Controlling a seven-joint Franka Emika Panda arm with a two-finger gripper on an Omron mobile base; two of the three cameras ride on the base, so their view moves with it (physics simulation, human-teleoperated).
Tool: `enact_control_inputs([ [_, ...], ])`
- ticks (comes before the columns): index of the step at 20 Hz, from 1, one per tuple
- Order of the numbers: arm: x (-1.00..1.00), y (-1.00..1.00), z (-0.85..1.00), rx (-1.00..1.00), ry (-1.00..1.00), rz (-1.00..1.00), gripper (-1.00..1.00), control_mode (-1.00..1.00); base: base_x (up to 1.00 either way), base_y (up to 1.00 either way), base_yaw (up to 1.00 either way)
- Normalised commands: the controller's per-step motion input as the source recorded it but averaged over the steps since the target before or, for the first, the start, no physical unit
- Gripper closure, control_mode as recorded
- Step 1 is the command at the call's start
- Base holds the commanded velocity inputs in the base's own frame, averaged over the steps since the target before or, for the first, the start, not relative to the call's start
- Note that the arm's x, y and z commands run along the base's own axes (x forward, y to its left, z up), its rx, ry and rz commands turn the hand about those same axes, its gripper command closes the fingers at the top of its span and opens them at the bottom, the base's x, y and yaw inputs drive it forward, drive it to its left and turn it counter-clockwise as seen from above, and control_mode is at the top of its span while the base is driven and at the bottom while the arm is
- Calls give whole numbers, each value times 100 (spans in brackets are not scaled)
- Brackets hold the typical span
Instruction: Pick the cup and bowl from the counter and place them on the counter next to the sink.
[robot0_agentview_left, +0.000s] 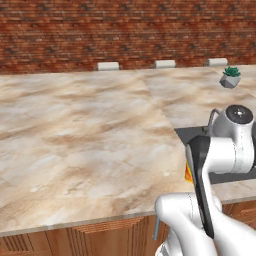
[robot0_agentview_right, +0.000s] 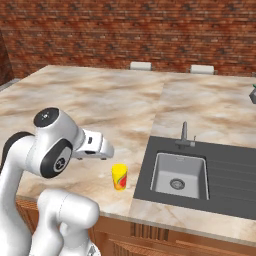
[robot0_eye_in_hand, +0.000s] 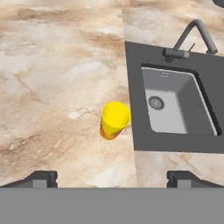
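Hand view: one cup (robot0_eye_in_hand: 114, 120) (upright), one sink (robot0_eye_in_hand: 175, 103)

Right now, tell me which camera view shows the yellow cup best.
The hand view: the cup stands whole and unblocked on the counter, just left of the sink. The right base view also shows it whole, but smaller. In the left base view the arm hides all but a sliver.

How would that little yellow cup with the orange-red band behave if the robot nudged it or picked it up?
The small yellow cup with the orange-red band stands upright on the marbled stone counter, taller than wide, so a push near the rim would probably tip it. Being round, it would likely then roll, perhaps towards the dark grey sink beside it. It looks stiff and light. The gripper is open.
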Motion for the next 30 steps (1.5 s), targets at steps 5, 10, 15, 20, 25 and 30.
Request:
enact_control_inputs([
  [5,8,-3,0,-3,0,0,-100,-100,0,0,0],
  [10,12,-1,3,4,0,0,-100,-100,0,0,0],
  [15,0,0,0,3,0,0,-100,-100,0,0,0],
  [20,0,0,0,0,0,0,-100,-100,0,0,0],
  [25,0,0,0,0,0,0,-100,100,0,0,0],
  [30,0,0,0,0,0,0,-100,100,-21,11,0],
])
